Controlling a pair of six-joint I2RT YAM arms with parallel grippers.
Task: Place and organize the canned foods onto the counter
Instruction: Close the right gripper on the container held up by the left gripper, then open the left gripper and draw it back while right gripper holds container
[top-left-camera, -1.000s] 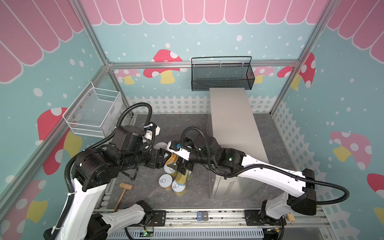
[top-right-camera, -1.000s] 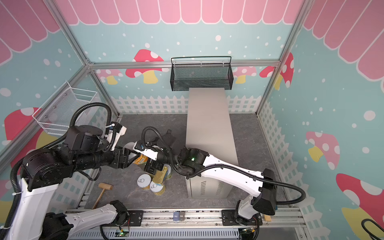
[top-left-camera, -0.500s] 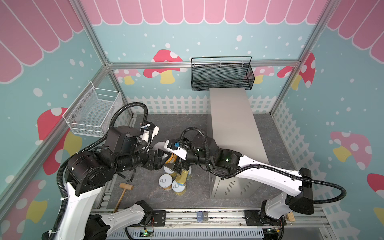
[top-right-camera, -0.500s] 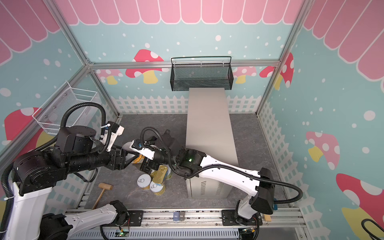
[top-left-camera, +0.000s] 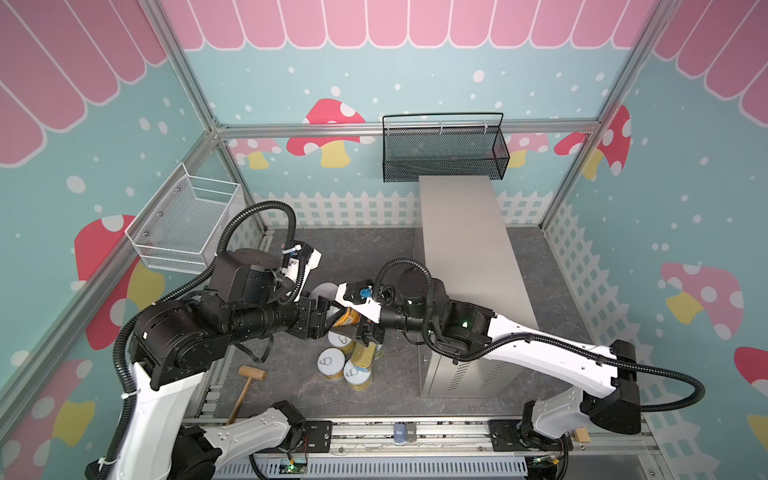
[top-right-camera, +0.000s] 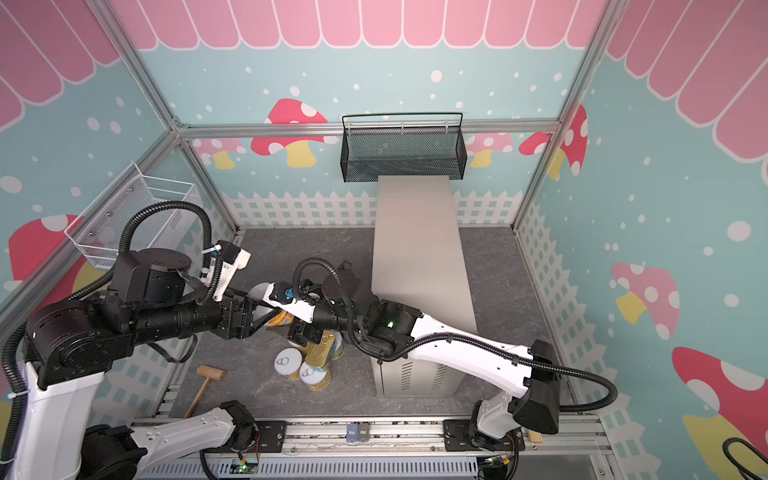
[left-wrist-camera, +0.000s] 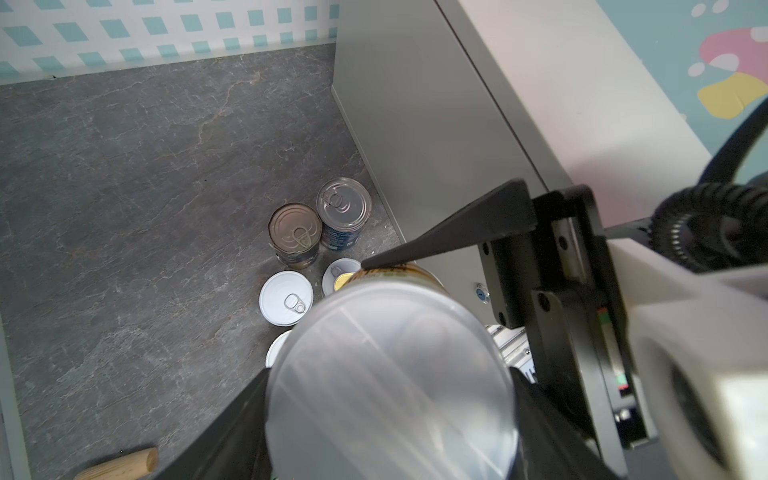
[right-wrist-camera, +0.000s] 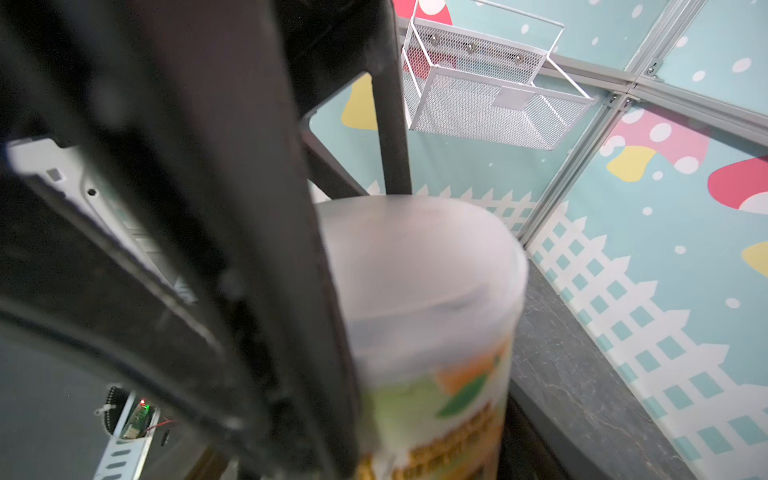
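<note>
A yellow-labelled can (top-left-camera: 348, 319) (top-right-camera: 283, 320) with a cloudy plastic lid (left-wrist-camera: 390, 332) hangs tilted above the floor. My left gripper (top-left-camera: 322, 318) (top-right-camera: 252, 316) is shut across its lid end. My right gripper (top-left-camera: 368, 332) (top-right-camera: 305, 332) is shut on its other end, and one of its fingers (left-wrist-camera: 449, 237) lies against the label. Below stand yellow cans with white lids (top-left-camera: 331, 362) (top-left-camera: 357, 373), a gold tin (top-left-camera: 363, 353) and two dark-blue cans (left-wrist-camera: 344, 208) (left-wrist-camera: 295, 230). The counter (top-left-camera: 465, 249) (top-right-camera: 415, 241) stands to the right with a bare top.
A wooden mallet (top-left-camera: 249, 380) lies on the floor at the front left. A black mesh basket (top-left-camera: 442, 153) hangs on the back wall above the counter's far end. On the left wall hangs a white wire basket (top-left-camera: 187, 228) (right-wrist-camera: 490, 91).
My right gripper's jaws have closed on the can that my left gripper holds. The left arm's upper part has shifted a little to the left; both grippers stay in place.
</note>
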